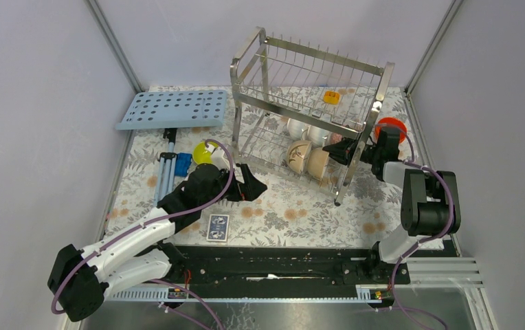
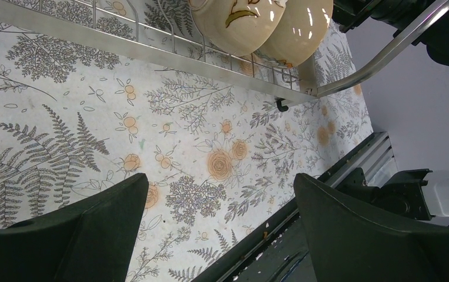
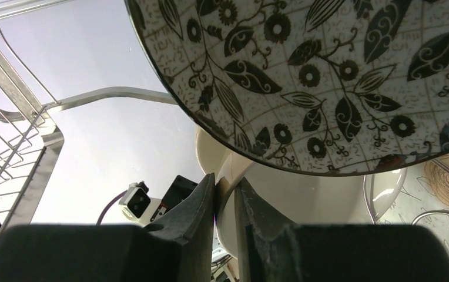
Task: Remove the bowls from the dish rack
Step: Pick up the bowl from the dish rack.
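Black fingers (image 3: 201, 205) of the right gripper (image 3: 225, 183) stand narrow, pinched on the rim of a beige bowl (image 3: 304, 197). A patterned bowl (image 3: 328, 70) sits at 12 o'clock of them in the wrist view, close.

Top view: the right gripper (image 1: 343, 150) reaches into the lower tier of the rack (image 1: 382, 86) from its 3 o'clock end. The held beige bowl (image 1: 319, 163) stands on edge, with a second beige bowl (image 1: 299, 157) touching at its 9 o'clock. White bowls (image 1: 298, 127) stand at 12 o'clock of these. An orange bowl (image 1: 392, 128) lies outside the rack at 3 o'clock, a yellow bowl (image 1: 203, 152) on the table at 9 o'clock.

The left gripper (image 1: 249, 187) is spread wide, over the mat (image 2: 169, 135) at the rack's 7 o'clock.
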`<action>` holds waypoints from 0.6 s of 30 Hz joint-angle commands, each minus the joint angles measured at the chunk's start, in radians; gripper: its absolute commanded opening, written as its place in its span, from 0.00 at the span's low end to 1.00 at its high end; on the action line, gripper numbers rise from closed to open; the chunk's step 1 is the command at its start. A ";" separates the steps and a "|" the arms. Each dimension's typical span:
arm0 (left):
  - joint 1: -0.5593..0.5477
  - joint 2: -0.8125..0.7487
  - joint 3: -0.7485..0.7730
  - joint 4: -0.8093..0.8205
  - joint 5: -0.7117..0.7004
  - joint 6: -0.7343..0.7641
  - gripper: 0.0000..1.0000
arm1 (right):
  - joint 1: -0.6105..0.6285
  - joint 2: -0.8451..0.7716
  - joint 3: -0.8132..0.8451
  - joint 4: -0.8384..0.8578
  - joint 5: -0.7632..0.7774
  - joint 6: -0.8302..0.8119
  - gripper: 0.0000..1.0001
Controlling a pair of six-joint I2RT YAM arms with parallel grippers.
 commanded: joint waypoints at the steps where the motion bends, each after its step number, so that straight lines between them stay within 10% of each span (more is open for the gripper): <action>1: -0.004 -0.011 0.000 0.032 -0.013 0.002 0.99 | 0.011 0.012 -0.006 0.126 -0.017 0.038 0.04; 18: -0.004 -0.028 0.002 0.016 -0.026 0.006 0.99 | -0.048 -0.082 -0.031 0.246 -0.025 0.161 0.00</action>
